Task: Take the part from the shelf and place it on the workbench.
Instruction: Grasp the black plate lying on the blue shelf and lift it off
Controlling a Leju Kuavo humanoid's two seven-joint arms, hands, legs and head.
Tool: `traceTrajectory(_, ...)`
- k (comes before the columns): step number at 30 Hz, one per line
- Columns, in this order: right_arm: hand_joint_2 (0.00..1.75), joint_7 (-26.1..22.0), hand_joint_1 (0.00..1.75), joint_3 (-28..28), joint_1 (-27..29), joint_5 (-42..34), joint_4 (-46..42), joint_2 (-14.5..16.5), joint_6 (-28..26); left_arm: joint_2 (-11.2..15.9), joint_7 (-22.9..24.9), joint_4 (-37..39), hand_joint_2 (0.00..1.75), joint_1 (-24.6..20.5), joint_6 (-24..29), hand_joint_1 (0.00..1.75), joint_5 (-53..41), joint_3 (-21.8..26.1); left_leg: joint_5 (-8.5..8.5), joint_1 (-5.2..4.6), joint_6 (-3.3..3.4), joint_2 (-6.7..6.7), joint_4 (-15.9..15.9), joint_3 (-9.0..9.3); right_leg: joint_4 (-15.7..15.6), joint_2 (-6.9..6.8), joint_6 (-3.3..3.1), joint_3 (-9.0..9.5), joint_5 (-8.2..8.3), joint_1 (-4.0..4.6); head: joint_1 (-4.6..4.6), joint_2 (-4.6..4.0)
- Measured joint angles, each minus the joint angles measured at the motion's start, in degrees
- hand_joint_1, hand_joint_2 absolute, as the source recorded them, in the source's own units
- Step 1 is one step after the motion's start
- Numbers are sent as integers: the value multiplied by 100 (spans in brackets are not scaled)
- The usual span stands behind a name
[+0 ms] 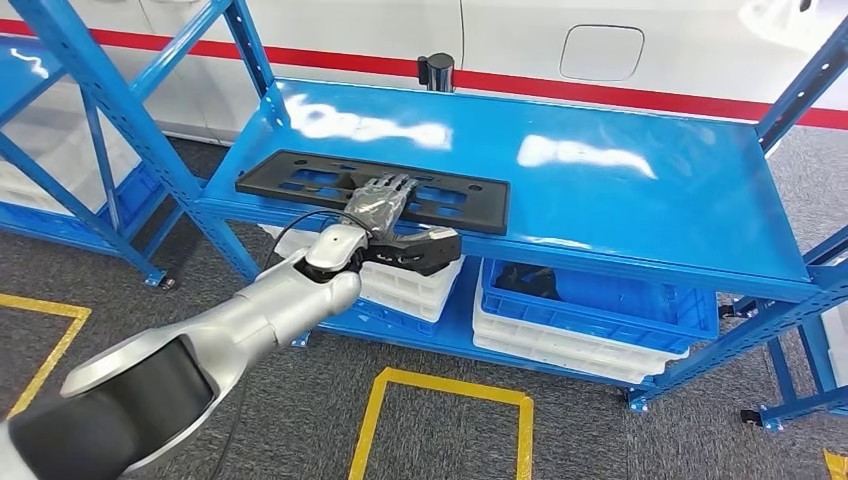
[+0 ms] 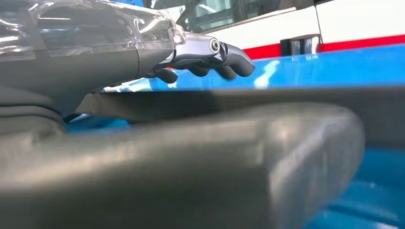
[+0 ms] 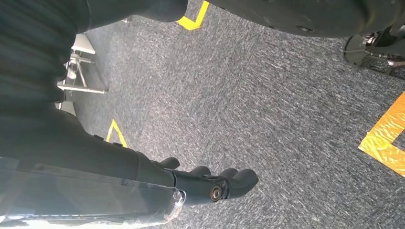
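Silver left arm w/ black cable, black upper section; left hand had dark fingers, clear cover.

I am looking at what seems a factory or warehouse floor: blue steel racks are holding stacked white and blue plastic crates, yellow tape lines are marking bays on the grey carpet, and a white vehicle with a red stripe is standing behind.

Long flat black slotted part, lying on blue shelf, near front edge
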Motion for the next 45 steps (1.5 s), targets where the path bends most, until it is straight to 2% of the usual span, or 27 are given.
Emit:
traceTrajectory(1,175,0,0,0,2,0,0,0,-1,1,0,4,131,12,1,0,-3,-6,20,0,5,-3,164,-142,1,4,-4,9,-11,3,-14,0)
traceTrajectory(2,175,0,0,0,3,0,0,0,-1,2,1,8,131,19,0,0,-6,-11,156,-1,16,-4,117,-178,2,11,-2,25,-23,5,-33,0)
traceTrajectory(4,175,0,0,0,6,-1,0,2,-1,7,4,9,131,18,-3,0,-9,-19,643,-2,54,-4,-518,43,3,28,26,76,-58,6,-90,0)
traceTrajectory(5,175,0,0,0,4,-1,0,4,-2,9,5,9,175,13,-8,0,-11,-22,827,-7,74,-6,-883,198,13,36,50,93,-79,16,-121,0)
traceTrajectory(6,175,0,0,0,2,-1,1,4,-3,10,7,9,175,9,-17,0,-12,-25,931,-12,97,-9,-1151,312,18,39,77,101,-95,25,-144,0)
traceTrajectory(7,175,0,0,0,1,0,1,3,-4,8,7,8,175,9,-30,0,-12,-29,966,-13,111,-13,-1306,373,31,41,89,99,-114,37,-149,0)
traceTrajectory(11,175,0,0,0,3,0,0,-10,-15,9,15,9,175,14,-72,0,-13,-37,949,-13,131,-32,-1371,400,15,31,-64,116,-118,56,-69,0)
traceTrajectory(17,175,2,0,0,-2,9,0,-11,-16,22,87,9,175,9,-178,0,-7,-37,935,-25,195,-31,-1369,409,-63,28,1,169,-86,50,89,0)
traceTrajectory(21,175,3,0,0,-2,20,0,-11,-16,35,220,8,175,-8,-307,0,39,-34,931,-45,228,-26,-1366,409,-80,28,132,177,-84,27,119,0)
traceTrajectory(23,175,5,0,0,-3,25,0,-11,-16,43,243,9,175,-18,-334,0,51,-34,932,-53,230,-24,-1366,412,-83,27,173,178,-85,17,119,0)
traceTrajectory(38,175,13,0,0,-3,59,-15,-13,-19,97,266,9,175,-36,-392,0,84,-34,934,-45,230,-16,-1369,432,-62,28,188,178,-90,21,110,0)
traceTrajectory(39,175,13,0,0,-3,59,-15,-13,-19,98,267,9,175,-36,-392,20,84,-34,934,-45,230,-16,-1369,432,-62,28,187,178,-90,21,110,0)
traceTrajectory(42,175,13,0,0,-3,59,-15,-13,-19,101,267,9,175,-36,-392,151,84,-34,934,-45,230,-16,-1369,432,-62,28,187,178,-90,21,110,0)
traceTrajectory(43,175,13,0,0,-3,58,-15,-13,-19,102,266,9,175,-36,-394,175,87,-34,934,-45,230,-16,-1369,432,-62,28,187,178,-90,21,110,0)
traceTrajectory(45,175,13,0,0,-3,56,-15,-13,-19,102,255,9,175,-37,-410,175,93,-34,934,-46,230,-16,-1370,432,-62,28,187,178,-90,21,111,1)
